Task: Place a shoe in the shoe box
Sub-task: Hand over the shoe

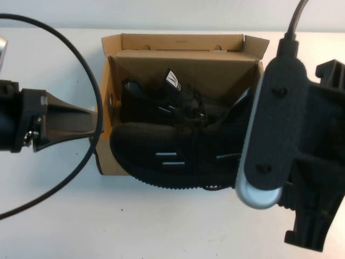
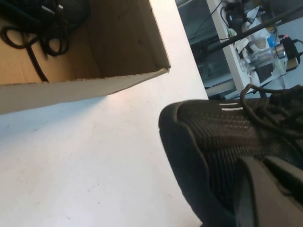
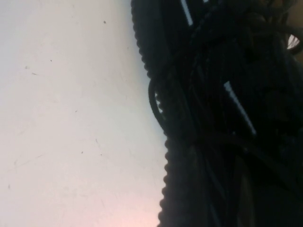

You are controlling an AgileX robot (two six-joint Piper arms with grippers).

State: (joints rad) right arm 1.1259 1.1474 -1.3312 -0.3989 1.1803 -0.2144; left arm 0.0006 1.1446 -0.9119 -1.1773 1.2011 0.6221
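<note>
Only my right gripper is clamped on the shoe (image 1: 172,156), at the heel, above the shoe box's (image 1: 180,46) front wall. Lift level, clear that wall, lower beside the other shoe (image 1: 161,102).

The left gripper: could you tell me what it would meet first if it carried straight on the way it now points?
Probably the toe of the shoe straight ahead of the shut left gripper, at the shoe box's end; depth is unclear.

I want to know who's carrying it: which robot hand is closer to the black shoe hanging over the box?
Only the right gripper touches it, so that one is nearer. The left gripper is shut clear of the shoe's toe end; the right gripper is shut at its heel, over the shoe box.
</note>
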